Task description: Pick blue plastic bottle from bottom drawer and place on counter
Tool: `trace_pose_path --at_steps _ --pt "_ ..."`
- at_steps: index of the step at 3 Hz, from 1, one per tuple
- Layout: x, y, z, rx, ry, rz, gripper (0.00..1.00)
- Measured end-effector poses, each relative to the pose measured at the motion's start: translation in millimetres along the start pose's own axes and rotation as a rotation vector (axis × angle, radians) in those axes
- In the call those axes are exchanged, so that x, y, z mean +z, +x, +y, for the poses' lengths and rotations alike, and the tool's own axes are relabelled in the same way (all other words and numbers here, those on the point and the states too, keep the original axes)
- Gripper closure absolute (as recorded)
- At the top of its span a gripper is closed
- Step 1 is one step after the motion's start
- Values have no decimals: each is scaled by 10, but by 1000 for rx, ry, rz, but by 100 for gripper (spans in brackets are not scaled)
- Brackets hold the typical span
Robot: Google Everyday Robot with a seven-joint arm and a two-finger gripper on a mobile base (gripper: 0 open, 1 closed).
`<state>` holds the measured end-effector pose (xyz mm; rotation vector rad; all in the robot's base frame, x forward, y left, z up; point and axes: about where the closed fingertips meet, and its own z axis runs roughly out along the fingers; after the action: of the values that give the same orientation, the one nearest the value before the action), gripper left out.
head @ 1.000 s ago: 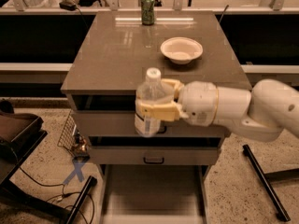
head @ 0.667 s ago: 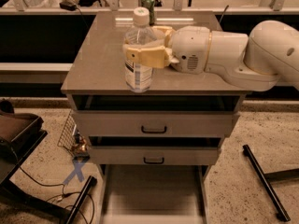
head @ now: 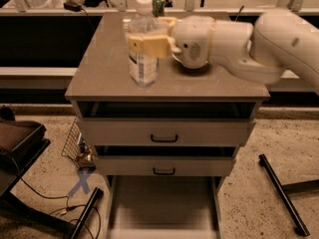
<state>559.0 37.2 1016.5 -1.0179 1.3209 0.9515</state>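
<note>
The blue plastic bottle (head: 143,46), clear with a white cap and a white label with dark print, stands upright over the left part of the counter (head: 99,68). My gripper (head: 148,44) is shut on the bottle around its upper body, with the tan fingers (head: 144,45) wrapped across it. The white arm reaches in from the right over the counter. The bottom drawer (head: 162,203) is pulled open below, a flat grey tray with nothing showing in it.
A green drink can (head: 158,4) stands at the counter's far edge, behind the bottle. Two black-handled drawers (head: 164,133) sit under the counter. A dark stand and cables lie on the floor at left; a black bar (head: 279,193) lies at right.
The gripper has lifted the bottle from in front of the drawers up over the counter, then moved it a little further over the left part of the top.
</note>
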Motion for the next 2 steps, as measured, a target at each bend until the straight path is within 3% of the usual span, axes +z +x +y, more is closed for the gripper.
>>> trace_pose_path --at_steps 1,2 --pt "229 -113 -598 33 77 35 100" --pt "524 -136 -1139 81 103 81 100"
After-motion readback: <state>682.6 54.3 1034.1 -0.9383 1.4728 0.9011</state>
